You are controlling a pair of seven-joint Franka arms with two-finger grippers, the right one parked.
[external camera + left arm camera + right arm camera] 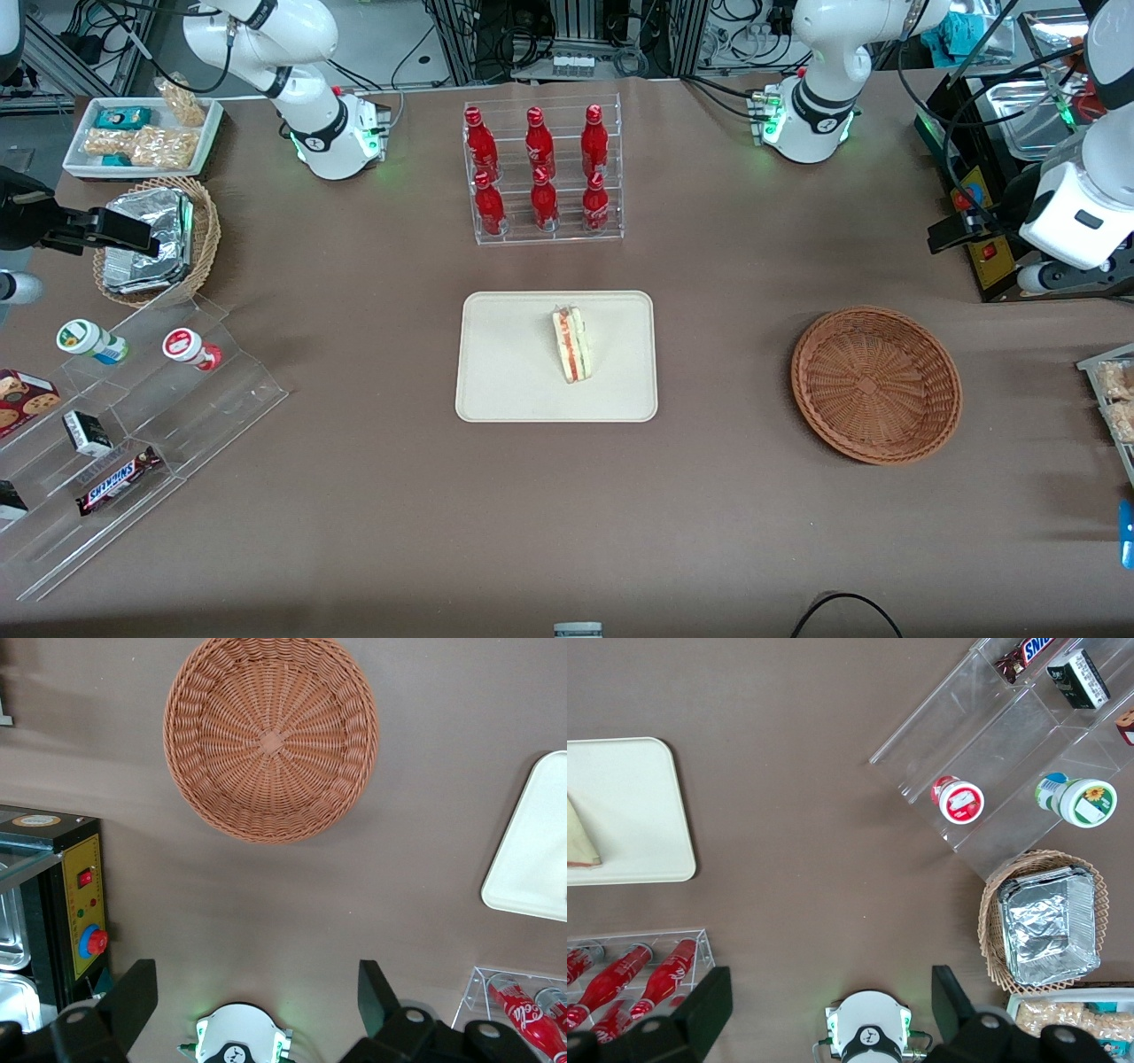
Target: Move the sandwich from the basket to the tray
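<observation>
Wicker basket [271,737] bare under spread, unladen claw [257,1001]; only front and right wrist views show sandwich [572,344] lying on tray [505,372]

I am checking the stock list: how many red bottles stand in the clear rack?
6 red bottles in the clear rack: three on the row nearer the front camera, three on the higher row farther away. None seems hidden. The gripper hangs open, above bare table beside the basket.

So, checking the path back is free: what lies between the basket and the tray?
Only bare brown tablecloth: the front view shows nothing between the empty basket and the tray, which holds the sandwich. The open gripper hangs high above the table near the basket.
</observation>
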